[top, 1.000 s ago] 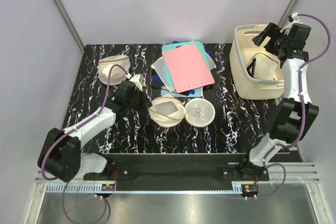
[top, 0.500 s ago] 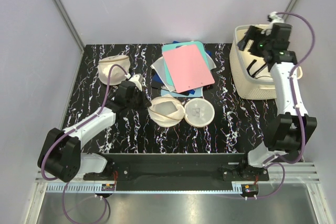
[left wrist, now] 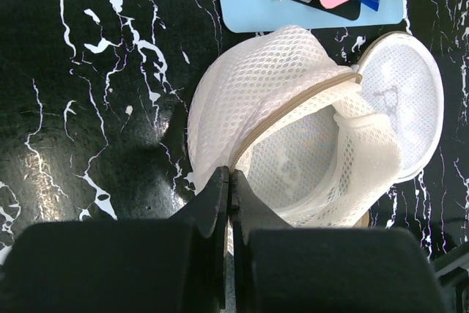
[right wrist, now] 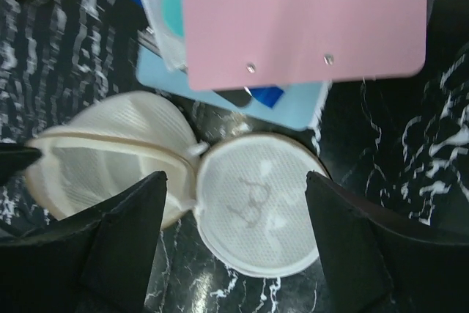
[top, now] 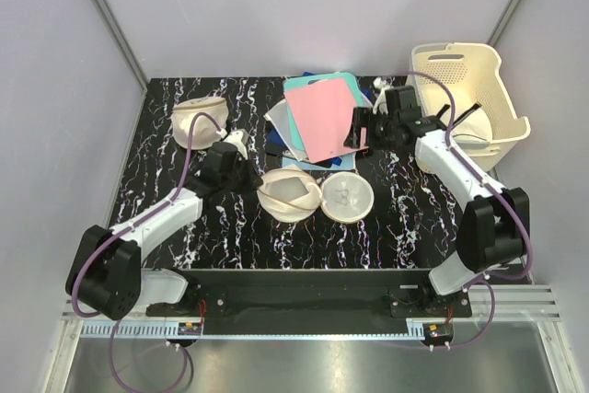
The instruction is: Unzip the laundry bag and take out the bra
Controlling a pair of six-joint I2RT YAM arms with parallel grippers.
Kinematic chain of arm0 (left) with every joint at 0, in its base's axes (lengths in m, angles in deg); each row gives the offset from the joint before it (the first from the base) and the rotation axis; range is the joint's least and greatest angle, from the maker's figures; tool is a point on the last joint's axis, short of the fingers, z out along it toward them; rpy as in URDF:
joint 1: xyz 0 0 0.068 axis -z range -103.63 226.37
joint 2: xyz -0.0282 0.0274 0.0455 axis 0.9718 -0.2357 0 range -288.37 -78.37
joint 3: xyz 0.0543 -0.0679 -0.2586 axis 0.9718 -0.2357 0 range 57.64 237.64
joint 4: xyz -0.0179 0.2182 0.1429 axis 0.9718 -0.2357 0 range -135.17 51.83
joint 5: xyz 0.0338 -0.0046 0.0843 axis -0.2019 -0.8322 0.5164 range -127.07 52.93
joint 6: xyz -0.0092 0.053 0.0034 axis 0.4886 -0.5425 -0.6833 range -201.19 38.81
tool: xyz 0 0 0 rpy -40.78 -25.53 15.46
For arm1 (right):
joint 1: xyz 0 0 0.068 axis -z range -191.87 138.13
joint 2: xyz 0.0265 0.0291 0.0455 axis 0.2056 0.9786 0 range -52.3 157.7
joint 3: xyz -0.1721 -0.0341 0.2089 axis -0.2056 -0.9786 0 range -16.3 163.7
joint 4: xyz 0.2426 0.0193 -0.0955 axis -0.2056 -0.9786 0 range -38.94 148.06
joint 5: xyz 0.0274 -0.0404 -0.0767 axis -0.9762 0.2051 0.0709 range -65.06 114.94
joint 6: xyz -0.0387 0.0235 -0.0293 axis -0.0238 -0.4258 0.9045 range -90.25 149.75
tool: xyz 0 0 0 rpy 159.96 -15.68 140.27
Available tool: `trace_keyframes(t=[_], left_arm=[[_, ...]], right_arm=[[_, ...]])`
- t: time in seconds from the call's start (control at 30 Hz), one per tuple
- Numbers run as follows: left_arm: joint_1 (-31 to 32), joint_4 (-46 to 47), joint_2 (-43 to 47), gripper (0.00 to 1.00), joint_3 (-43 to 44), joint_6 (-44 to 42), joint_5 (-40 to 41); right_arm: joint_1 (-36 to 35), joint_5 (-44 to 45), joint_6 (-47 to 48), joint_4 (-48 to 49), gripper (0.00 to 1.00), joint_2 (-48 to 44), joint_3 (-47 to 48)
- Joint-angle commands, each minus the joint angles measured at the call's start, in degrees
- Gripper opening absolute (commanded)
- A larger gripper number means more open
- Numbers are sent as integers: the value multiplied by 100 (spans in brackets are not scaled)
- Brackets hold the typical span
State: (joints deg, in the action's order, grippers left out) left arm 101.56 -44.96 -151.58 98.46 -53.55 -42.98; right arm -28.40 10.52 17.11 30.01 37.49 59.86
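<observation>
The laundry bag (top: 291, 192) lies unzipped at the table's middle, its squiggle-marked half (right wrist: 253, 214) folded out flat to the right. Only mesh shows inside the domed half (left wrist: 293, 159). My left gripper (left wrist: 230, 175) is shut on the bag's rim at its left edge, also visible from above (top: 247, 178). My right gripper (right wrist: 236, 177) hangs open above the squiggle half, touching nothing, and in the top view it is over the pink folder (top: 357, 128). The bra lies in the basket, two black straps (top: 465, 119) showing.
A cream basket (top: 502, 75) stands at the back right. A pink folder (top: 324, 117) tops a stack of blue and teal sheets just behind the bag. A second plain cream pouch (top: 198, 119) sits at the back left.
My right arm swung from over the basket leftward to above the folders and the open bag, its jaws narrowing a little. The left arm and the bag stayed put.
</observation>
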Motion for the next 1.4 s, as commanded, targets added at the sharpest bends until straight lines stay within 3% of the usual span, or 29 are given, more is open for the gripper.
trace_keyframes(t=[0.0,0.2,0.33,0.63,1.17,1.2,1.23,1.33,1.37], left_arm=[[-49,169,158,0,76,13,178],[-84,239,140,0,14,57,152],[-111,248,175,0,-56,40,126],[-181,318,202,0,-118,5,38],[-199,564,114,0,-320,57,11],[-199,591,70,0,-346,66,29],[-199,617,44,0,-364,66,46],[-199,661,-97,0,-408,66,160],[-199,661,-158,0,-425,66,178]], right_arm=[[54,272,-326,-51,81,143,-618],[54,299,-721,-42,65,591,-1006],[45,605,-871,-51,60,635,-1296],[54,1011,-1029,-104,57,582,-1798],[54,1072,-1021,-148,38,881,-1921],[54,1064,-1012,-148,34,890,-1929],[54,1046,-1012,-165,24,890,-1938],[45,1028,-986,-218,5,759,-1912],[54,1037,-968,-253,2,637,-1895]])
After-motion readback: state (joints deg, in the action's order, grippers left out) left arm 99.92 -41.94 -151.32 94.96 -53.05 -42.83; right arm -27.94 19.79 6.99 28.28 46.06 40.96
